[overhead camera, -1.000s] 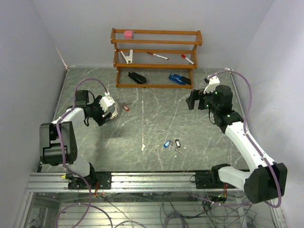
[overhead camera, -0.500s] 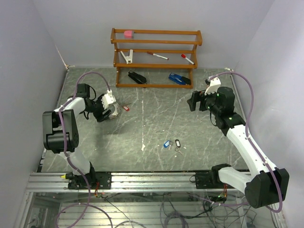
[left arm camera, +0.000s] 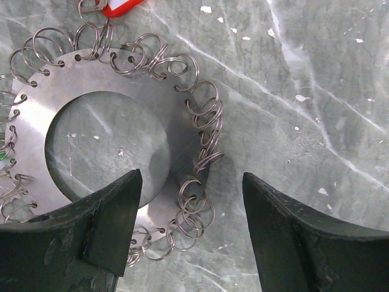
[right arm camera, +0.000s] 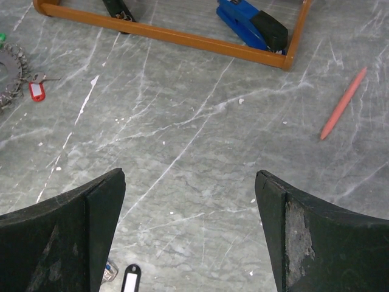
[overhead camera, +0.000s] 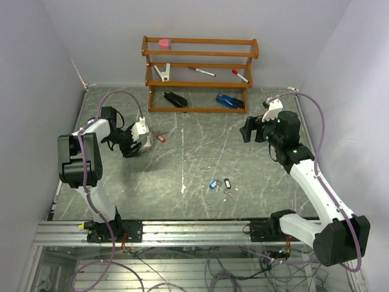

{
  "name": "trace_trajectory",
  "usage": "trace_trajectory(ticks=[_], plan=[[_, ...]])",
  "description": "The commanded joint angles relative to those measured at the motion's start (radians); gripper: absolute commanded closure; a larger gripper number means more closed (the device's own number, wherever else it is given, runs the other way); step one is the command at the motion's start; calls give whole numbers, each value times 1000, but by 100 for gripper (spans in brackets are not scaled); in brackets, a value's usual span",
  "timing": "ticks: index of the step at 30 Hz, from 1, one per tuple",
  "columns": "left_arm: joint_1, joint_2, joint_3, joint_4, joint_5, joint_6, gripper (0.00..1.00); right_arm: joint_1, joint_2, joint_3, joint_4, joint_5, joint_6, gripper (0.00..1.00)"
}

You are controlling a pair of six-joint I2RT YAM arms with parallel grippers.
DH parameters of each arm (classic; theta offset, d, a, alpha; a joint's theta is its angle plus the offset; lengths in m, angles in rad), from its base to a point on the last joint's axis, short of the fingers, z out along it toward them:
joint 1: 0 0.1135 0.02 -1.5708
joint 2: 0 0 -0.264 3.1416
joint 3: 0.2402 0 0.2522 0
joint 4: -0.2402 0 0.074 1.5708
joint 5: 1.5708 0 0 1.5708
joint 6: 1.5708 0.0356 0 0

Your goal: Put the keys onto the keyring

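Note:
The keyring (left arm camera: 176,121) is a flat silvery disc with a wide centre hole and several small wire loops round its rim; it lies on the table at the left (overhead camera: 146,145). A red-tagged key (overhead camera: 161,139) sits at its far edge (left arm camera: 118,6). My left gripper (left arm camera: 191,185) hangs open just above the disc, one finger over the plate and the other over bare table, with the rim between them. A blue-tagged key (overhead camera: 213,184) and a black-tagged key (overhead camera: 227,182) lie mid-table. My right gripper (right arm camera: 189,182) is open and empty, high over the table (overhead camera: 248,129).
A wooden rack (overhead camera: 200,76) stands at the back, holding a blue stapler (right arm camera: 252,24), a black stapler (overhead camera: 175,99), red-capped pens (overhead camera: 201,72) and a clip. An orange stick (right arm camera: 343,103) lies on the table at the right. Grey walls close in both sides.
Both grippers have narrowed a little but stay open. The left arm's elbow has swung back and upward while its gripper stayed over the keyring. The right arm has shifted slightly.

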Motion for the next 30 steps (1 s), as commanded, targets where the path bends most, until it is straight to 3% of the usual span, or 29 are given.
trace_trajectory(ticks=[1,8,12,14,18,25,30], plan=[[-17,29,48,-54,39,45,24,0,1,27,2,3,16,14],[-61,57,85,-78,25,51,29,0,12,33,1,0,19,17],[-80,67,94,-79,12,33,53,-1,19,38,-5,-5,29,26],[-80,66,91,-86,-2,35,60,0,20,38,-4,-16,34,29],[-81,44,69,-77,-65,33,52,1,26,42,-4,-23,30,29],[-63,34,54,-69,-115,49,51,1,40,57,-12,-40,31,28],[-50,57,85,-95,-91,58,66,1,31,56,-15,-33,33,28]])
